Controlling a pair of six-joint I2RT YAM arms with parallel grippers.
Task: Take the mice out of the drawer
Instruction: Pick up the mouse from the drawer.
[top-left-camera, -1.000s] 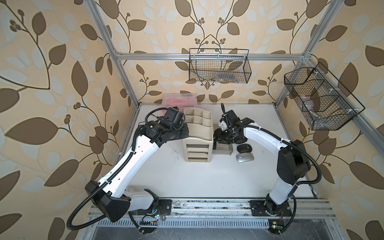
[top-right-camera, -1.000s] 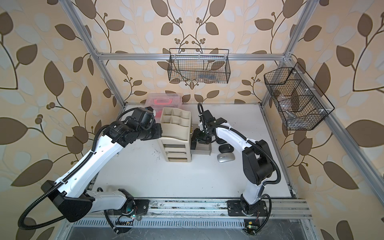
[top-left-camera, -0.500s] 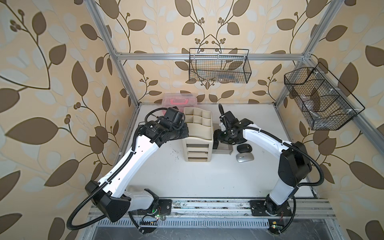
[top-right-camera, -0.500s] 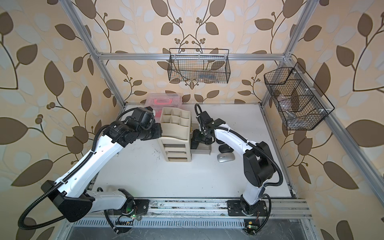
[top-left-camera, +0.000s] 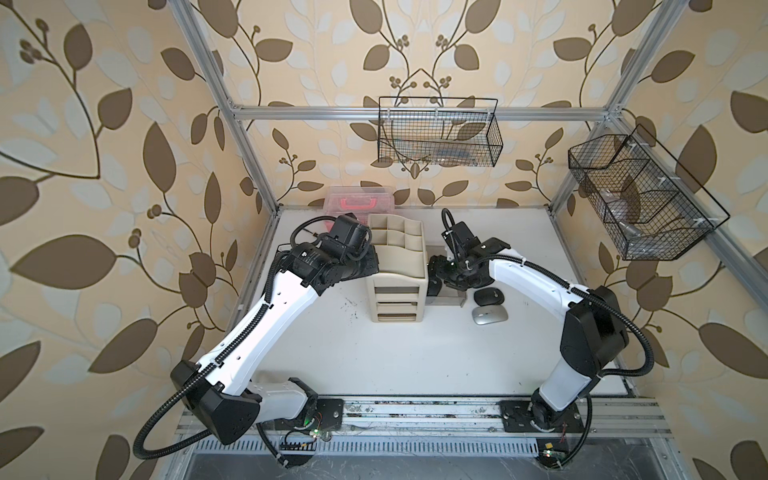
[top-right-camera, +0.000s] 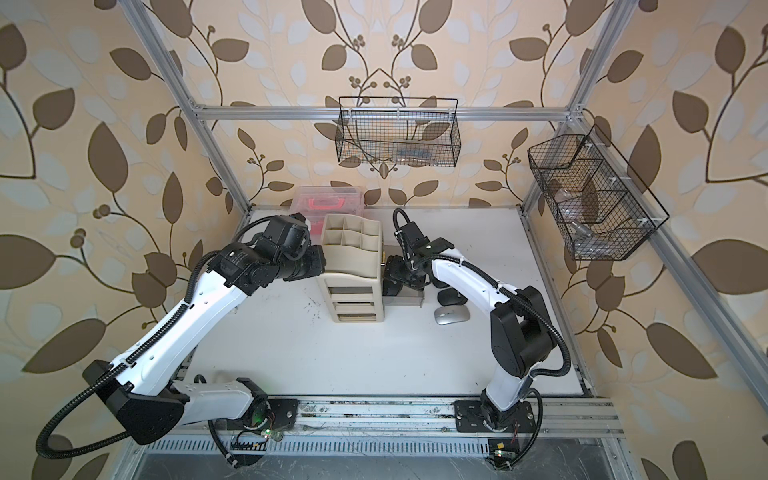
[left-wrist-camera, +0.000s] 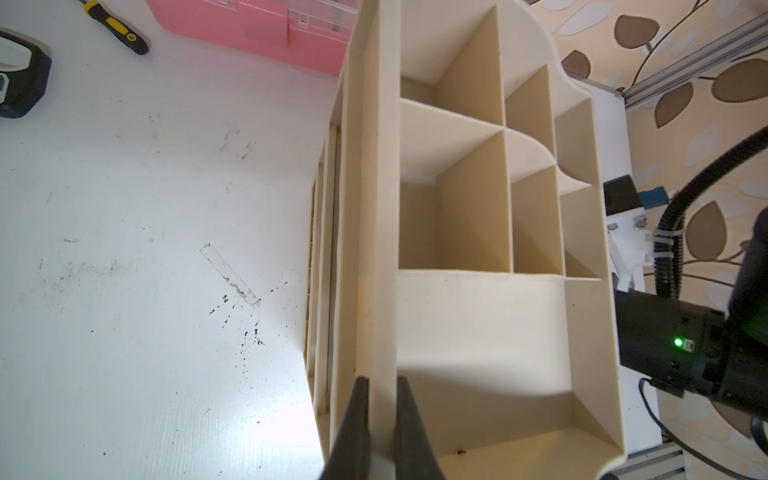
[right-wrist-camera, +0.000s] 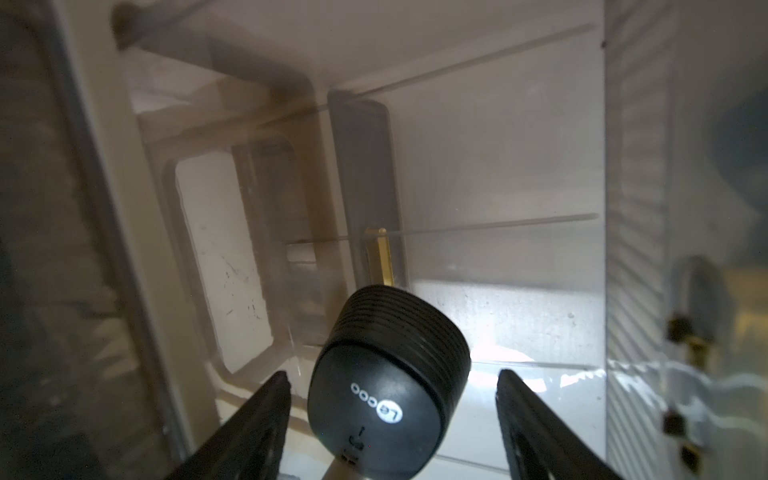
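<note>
- We see the left gripper (left-wrist-camera: 381, 380) clenched on the thin top wall of the beige organizer (left-wrist-camera: 457, 324). This is a matte plastic box with square open cells above and flat drawers below.
- The right gripper (right-wrist-camera: 392, 374) stands released inside the clear drawer (right-wrist-camera: 498, 257), which is pulled out beside the organizer.
- Its dark fingers (right-wrist-camera: 257, 415) straddle the ribbed black mouse (right-wrist-camera: 388, 388), with a gap on each side.
- That mouse lies in the drawer. It has a rounded matte shell, fine ridges at one end and a white printed logo.
- On the scuffed white table (top-left-camera: 415, 374), just beside the drawer, we find an oval black mouse (top-left-camera: 489, 296) and a silver mouse (top-left-camera: 489, 315) with a soft sheen. They lie near each other but apart.
- A translucent pink box (top-left-camera: 359, 203) sits behind the organizer.
- Compared with a second ago, we find the two mice on the table, the organizer and the left arm where they were. The right wrist has shifted only slightly.
</note>
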